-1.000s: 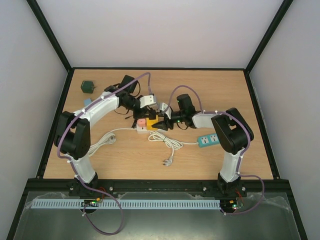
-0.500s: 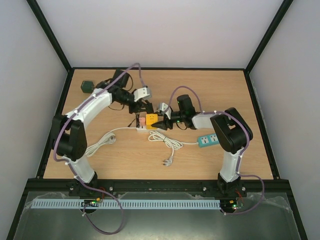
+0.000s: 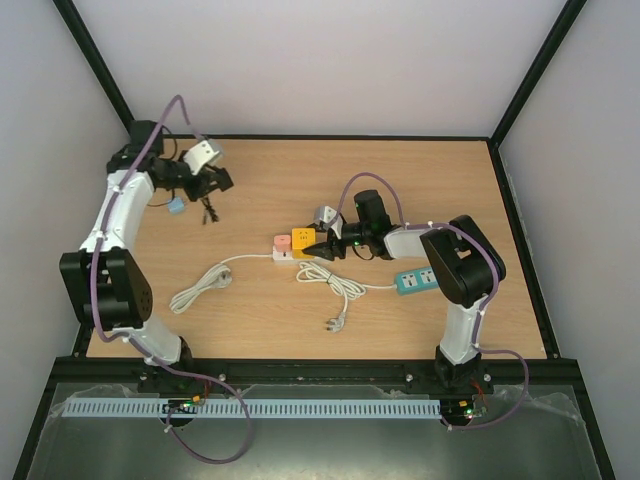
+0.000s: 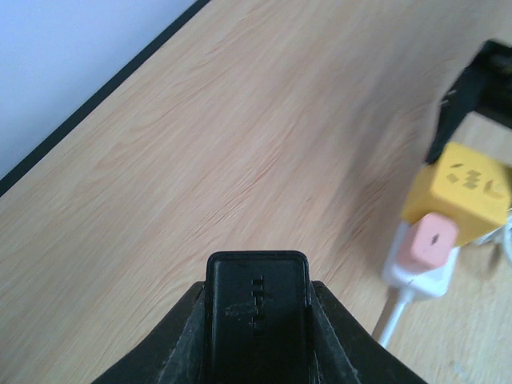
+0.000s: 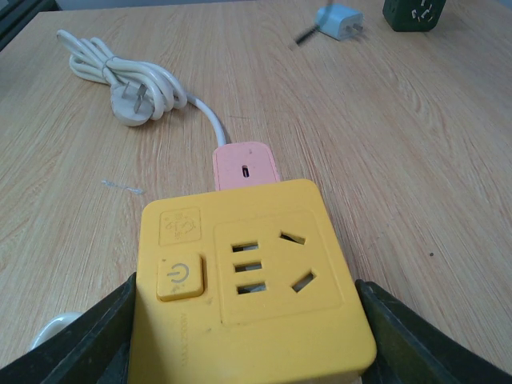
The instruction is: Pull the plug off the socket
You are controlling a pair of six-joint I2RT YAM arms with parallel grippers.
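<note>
**A:** How far along is this job looking?

**B:** I'm judging the pulling itself as done. The left gripper [image 3: 215,182] is clenching a black plastic plug [image 4: 258,308] by its two sides. It is holding it in the air over the far-left part of the wooden table [image 3: 420,180], well apart from the yellow plastic socket cube [image 5: 248,272].

**A:** And where is the socket sitting?

**B:** It is sitting near the middle of the table, touching a pink rounded block [image 5: 246,166] at the end of a white power strip [image 4: 424,276]. The right gripper [image 3: 318,245] is clamping the cube from both sides, pinning it in place as far as I'm reading it. In the right wrist view the slots are all showing bare, with nothing sitting in them.

**A:** So what is remaining?

**B:** Not much, I'm thinking. The plug is hanging in the fingers, not lying on anything. So what's left is probably setting it down on open wood and letting go with both grippers. A small blue charger [image 3: 175,206] is lying on the table near that arm, so the set-down is calling for some care.

**A:** Is a lead trailing from the plug?

**B:** Something thin and dark is dangling under the left gripper in the top view, but it's showing too small to tell what it is.
</note>
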